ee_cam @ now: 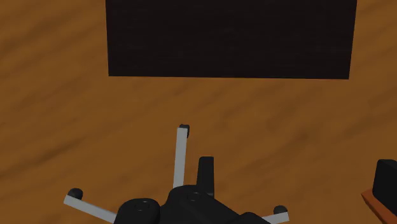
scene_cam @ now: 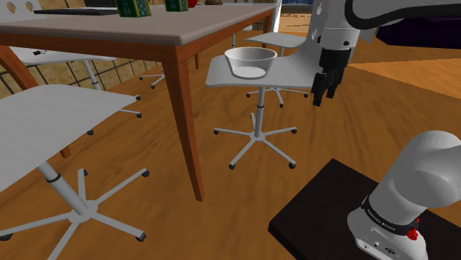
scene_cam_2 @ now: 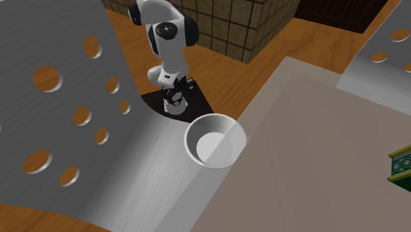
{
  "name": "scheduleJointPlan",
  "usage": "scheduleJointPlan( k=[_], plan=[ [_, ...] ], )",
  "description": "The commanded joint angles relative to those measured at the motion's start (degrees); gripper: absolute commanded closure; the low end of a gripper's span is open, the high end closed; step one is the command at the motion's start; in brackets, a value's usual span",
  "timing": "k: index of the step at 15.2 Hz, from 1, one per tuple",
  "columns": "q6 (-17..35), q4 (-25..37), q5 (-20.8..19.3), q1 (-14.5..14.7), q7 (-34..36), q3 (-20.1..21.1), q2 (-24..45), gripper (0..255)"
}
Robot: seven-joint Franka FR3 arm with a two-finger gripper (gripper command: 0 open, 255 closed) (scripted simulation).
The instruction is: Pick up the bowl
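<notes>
The bowl (scene_cam: 251,61) is white and round, standing upright on the seat of a white swivel chair (scene_cam: 292,74). From above, the bowl (scene_cam_2: 215,140) sits on the same seat beside the table's edge. My black gripper (scene_cam: 325,90) hangs pointing down just off the seat's edge, to the shoulder view's right of the bowl and slightly below its rim. Its fingers stand apart with nothing between them. In the wrist view the gripper (ee_cam: 295,173) looks down on the wood floor, the chair's star base (ee_cam: 181,156) and the black stand top (ee_cam: 229,38).
A wooden-legged table (scene_cam: 185,111) with a pale top stands close to the bowl's chair. Another white chair (scene_cam: 52,125) fills the shoulder view's left. My black stand (scene_cam: 325,214) is at the lower right. The arm (scene_cam_2: 168,39) rises behind the bowl in the second exterior view.
</notes>
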Motion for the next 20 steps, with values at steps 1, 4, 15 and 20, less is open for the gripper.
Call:
scheduleJointPlan(
  k=[1,4,15,20],
  plan=[
    [0.0,0.0,0.0,0.0,0.0,0.0,0.0,0],
    [1.17,6.02,1.21,0.41,-2.11,-2.1,6.66,0],
    [-1.21,32.93,9.69,2.02,-10.91,-9.53,30.79,0],
    [-6.15,48.98,15.99,1.24,-14.87,-12.46,42.99,0]
  ],
)
